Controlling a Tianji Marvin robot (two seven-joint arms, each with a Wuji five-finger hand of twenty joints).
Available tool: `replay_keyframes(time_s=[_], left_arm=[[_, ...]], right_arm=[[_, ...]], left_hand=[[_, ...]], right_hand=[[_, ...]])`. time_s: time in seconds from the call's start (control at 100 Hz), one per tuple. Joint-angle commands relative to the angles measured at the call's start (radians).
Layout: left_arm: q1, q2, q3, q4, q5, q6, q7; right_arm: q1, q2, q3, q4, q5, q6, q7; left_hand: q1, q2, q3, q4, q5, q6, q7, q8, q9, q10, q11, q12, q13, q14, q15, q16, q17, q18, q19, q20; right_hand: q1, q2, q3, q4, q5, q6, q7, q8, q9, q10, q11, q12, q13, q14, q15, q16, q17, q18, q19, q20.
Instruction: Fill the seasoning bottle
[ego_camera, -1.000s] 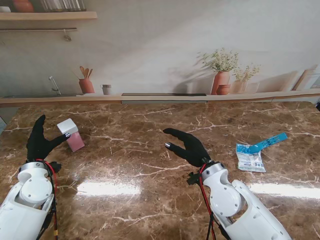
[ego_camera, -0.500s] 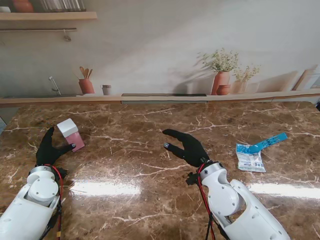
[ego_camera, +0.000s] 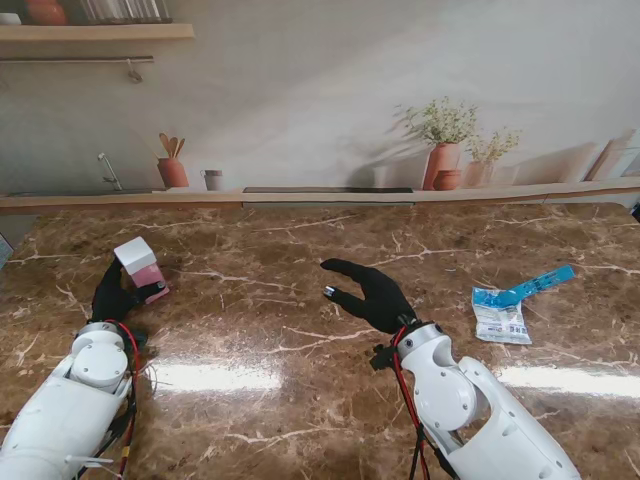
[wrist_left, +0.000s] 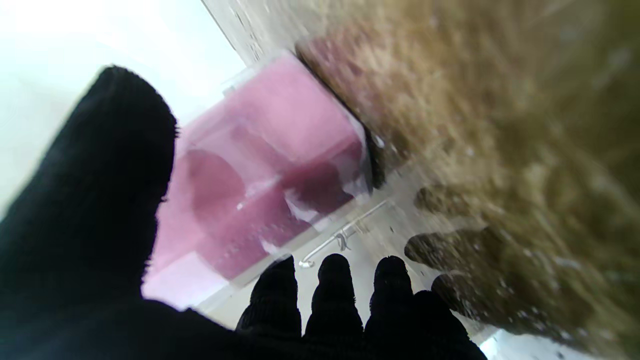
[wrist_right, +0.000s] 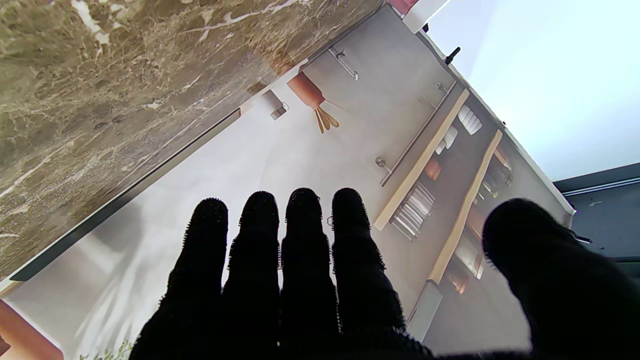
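The brown marbled worktop (ego_camera: 330, 330) spreads wide in front of me, its far edge against a pale wall with shelves and potted plants.

My right arm (ego_camera: 480, 420) rises from the right corner nearest me, and my left arm (ego_camera: 65, 420) from the left corner.

My right hand (ego_camera: 372, 293) hangs over the middle of the worktop, gloved in black, holding nothing. The four fingers (wrist_right: 300, 240) lie side by side and straight, and the thumb stands well apart from them.

My left hand (ego_camera: 115, 297) is at the left side, right against the seasoning bottle (ego_camera: 143, 270). In the stand's view the thumb reaches across the bottle's nearer side, and a finger reaches along the bottle's left side. In the left wrist view the thumb (wrist_left: 95, 190) lies just beside the bottle (wrist_left: 270, 170) and the fingers (wrist_left: 332, 290) are side by side below it. The view is blurred, but the hand is open and does not grip the bottle.

The bottle is a squarish box with a pink body and a white cap, standing upright on the worktop.

A blue and white sachet (ego_camera: 505, 308) lies flat at the right, well apart from my right hand.
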Motion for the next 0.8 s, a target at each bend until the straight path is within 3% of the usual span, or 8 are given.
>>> replay_keyframes(time_s=[0.0,0.03,0.34,0.45,0.58,0.74,0.76,0.79], left_arm=[[-0.004,-0.013,0.011,0.015,-0.002,-0.007,-0.021],[-0.007,-0.014,0.013,0.018,-0.006,-0.012,-0.026],[-0.019,-0.018,0.027,0.031,-0.029,-0.039,-0.046],[-0.032,-0.028,0.037,0.052,-0.040,-0.051,-0.028],[-0.040,-0.043,0.051,0.062,-0.055,-0.063,0.005],[-0.032,-0.058,0.058,0.034,-0.077,-0.082,0.051],[-0.030,-0.059,0.060,0.028,-0.077,-0.082,0.059],[-0.027,-0.060,0.061,0.018,-0.074,-0.082,0.073]], right_arm=[[0.000,0.000,-0.004,-0.001,0.002,0.011,0.018],[0.002,0.000,-0.005,-0.001,0.002,0.013,0.019],[0.027,0.000,-0.029,0.007,0.008,0.022,0.033],[0.032,0.000,-0.035,0.007,0.007,0.023,0.036],[0.034,0.000,-0.038,0.005,0.004,0.027,0.034],[0.035,0.000,-0.039,0.005,0.001,0.033,0.034],[0.034,0.000,-0.039,0.004,0.000,0.035,0.034],[0.033,0.000,-0.038,0.002,0.000,0.039,0.035]], left_hand=[[-0.038,-0.050,0.033,-0.026,-0.024,-0.056,0.041,-0.009,0.010,-0.009,0.011,-0.006,-0.046,-0.001,-0.018,-0.006,0.055,0.066,0.064,0.021],[-0.040,-0.052,0.039,-0.027,-0.023,-0.061,0.051,-0.013,0.006,0.014,0.009,-0.004,-0.047,0.001,-0.018,-0.006,0.055,0.069,0.061,0.020],[-0.011,-0.040,0.040,-0.025,0.018,-0.124,0.239,0.012,-0.026,0.030,-0.051,0.054,-0.088,0.059,-0.023,0.023,0.048,0.121,0.057,0.024],[0.011,-0.032,0.045,-0.020,0.073,-0.145,0.354,0.078,-0.023,0.034,-0.049,0.075,-0.089,0.078,-0.015,0.045,0.039,0.154,0.070,0.049],[0.040,-0.023,0.096,-0.016,0.175,-0.163,0.573,0.235,-0.008,0.032,-0.010,0.098,-0.078,0.079,0.001,0.067,0.034,0.168,0.082,0.081],[0.116,0.034,0.167,0.001,0.340,-0.166,0.807,0.434,0.084,-0.024,0.084,0.088,-0.013,0.053,0.022,0.075,0.022,0.159,0.136,0.193],[0.160,0.037,0.133,-0.034,0.367,-0.173,0.834,0.475,0.113,-0.032,0.096,0.082,0.017,0.056,0.035,0.083,0.016,0.162,0.155,0.235],[0.208,0.038,0.097,-0.050,0.399,-0.182,0.857,0.513,0.153,-0.039,0.109,0.076,0.051,0.051,0.045,0.087,0.014,0.171,0.178,0.289]], right_hand=[[-0.004,-0.013,0.018,-0.011,0.002,-0.030,0.013,0.012,0.010,-0.029,0.004,0.014,0.002,-0.022,0.004,0.007,-0.005,-0.011,0.015,0.019],[-0.003,-0.013,0.018,-0.011,0.003,-0.031,0.013,0.012,0.007,-0.026,0.003,0.014,0.002,-0.022,0.004,0.007,-0.006,-0.011,0.015,0.019],[-0.002,-0.014,0.022,-0.015,0.003,-0.036,0.014,0.014,0.009,-0.030,0.003,0.016,0.002,-0.021,0.004,0.008,-0.005,-0.011,0.015,0.021],[-0.002,-0.014,0.023,-0.016,0.003,-0.037,0.013,0.015,0.009,-0.029,0.003,0.016,0.003,-0.023,0.004,0.009,-0.005,-0.010,0.015,0.021],[-0.002,-0.015,0.024,-0.017,0.004,-0.036,0.013,0.015,0.012,-0.030,0.004,0.016,0.003,-0.023,0.004,0.009,-0.005,-0.010,0.014,0.021],[-0.001,-0.014,0.025,-0.017,0.004,-0.037,0.012,0.015,0.011,-0.031,0.003,0.016,0.005,-0.023,0.005,0.009,-0.004,-0.010,0.014,0.022],[-0.001,-0.014,0.025,-0.018,0.004,-0.037,0.012,0.015,0.012,-0.031,0.003,0.016,0.004,-0.024,0.004,0.009,-0.005,-0.010,0.014,0.022],[-0.001,-0.013,0.025,-0.018,0.005,-0.036,0.012,0.015,0.012,-0.031,0.003,0.016,0.005,-0.023,0.005,0.009,-0.005,-0.010,0.014,0.022]])
